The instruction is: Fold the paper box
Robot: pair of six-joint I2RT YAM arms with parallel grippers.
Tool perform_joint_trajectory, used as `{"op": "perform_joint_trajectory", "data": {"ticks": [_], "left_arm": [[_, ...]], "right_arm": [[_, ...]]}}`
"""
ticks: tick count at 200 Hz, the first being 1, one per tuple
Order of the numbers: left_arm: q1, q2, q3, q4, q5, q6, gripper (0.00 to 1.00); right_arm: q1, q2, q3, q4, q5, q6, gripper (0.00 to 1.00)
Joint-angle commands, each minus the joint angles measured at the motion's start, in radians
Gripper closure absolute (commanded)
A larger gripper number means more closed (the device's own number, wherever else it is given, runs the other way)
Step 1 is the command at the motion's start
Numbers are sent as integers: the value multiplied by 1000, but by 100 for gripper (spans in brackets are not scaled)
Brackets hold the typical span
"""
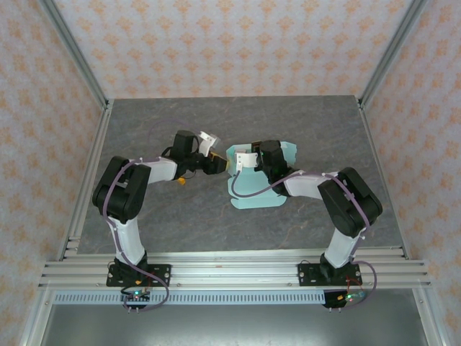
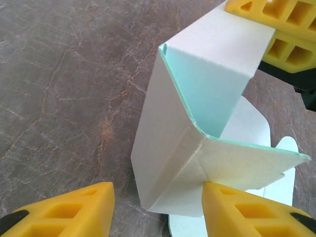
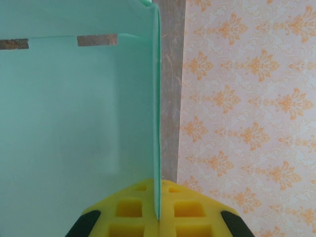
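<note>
Right gripper (image 3: 159, 210) is clamping an upright wall of the paper box (image 3: 74, 128).
Left gripper (image 2: 157, 202) is straddling a folded corner, jaws apart.

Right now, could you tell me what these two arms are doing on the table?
They are part-way through folding the paper box, a pale mint card on the grey table. The right pincer is shut on one panel, holding it upright. The left pincer is open at the raised corner, a finger on either side of the fold. Other flaps lie flat, so the box is not yet formed.
</note>
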Motion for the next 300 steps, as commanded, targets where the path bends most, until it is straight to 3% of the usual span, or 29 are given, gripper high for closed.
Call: {"op": "perform_joint_trajectory", "data": {"ticks": [1, 120, 237, 300], "left_arm": [[-15, 10, 36, -16, 60, 35, 48], [-27, 107, 110, 28, 92, -1, 44], [-64, 81, 19, 241, -65, -107, 35], [-66, 78, 11, 269, -35, -118, 32]], "right_arm": [[10, -8, 27, -20, -18, 14, 100], [14, -51, 25, -84, -50, 59, 100], [33, -48, 21, -109, -39, 103, 100], [32, -55, 27, -131, -35, 116, 100]]}}
